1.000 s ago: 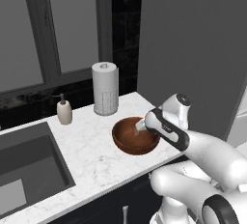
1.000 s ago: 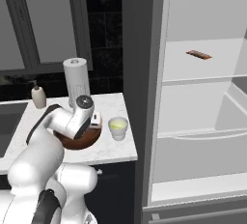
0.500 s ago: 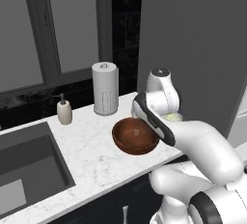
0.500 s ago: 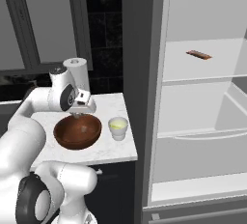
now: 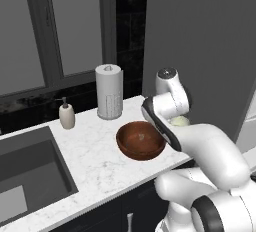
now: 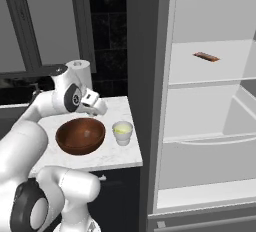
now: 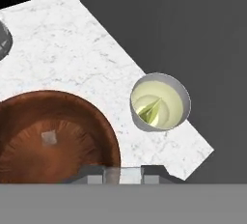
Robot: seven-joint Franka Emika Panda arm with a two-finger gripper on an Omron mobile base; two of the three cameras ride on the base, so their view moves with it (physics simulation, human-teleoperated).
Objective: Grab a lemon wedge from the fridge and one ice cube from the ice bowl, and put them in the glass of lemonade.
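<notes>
So the gripper (image 6: 96, 110) hangs above the white marble counter (image 5: 95, 161), over the strip between the ice bowl (image 6: 80, 135) and the glass of lemonade (image 6: 122, 132). In the hand view there's a small pale, see-through cube (image 7: 122, 175) sitting right between the two finger tips at the bottom edge, so the jaws look pinched on an ice cube, not spread wide and not fully pressed together. The reddish-brown bowl sits on the counter just beside the glass, not touching it as far as I can tell, and one more pale ice cube (image 7: 48, 137) lies near the middle of the bowl floor. The lemon wedge (image 7: 148, 111) is already in the glass, a little yellow-green piece resting in the pale yellow liquid. The glass stands upright near the counter's corner, on the side closest to the fridge (image 6: 210, 106). The fridge is open, white shelves showing, with a thin reddish-brown item (image 6: 206, 56) lying on an upper shelf. Further back on the counter there's a paper-towel roll (image 5: 109, 91) standing upright and a soap dispenser (image 5: 66, 114) next to the sink (image 5: 25, 168).
</notes>
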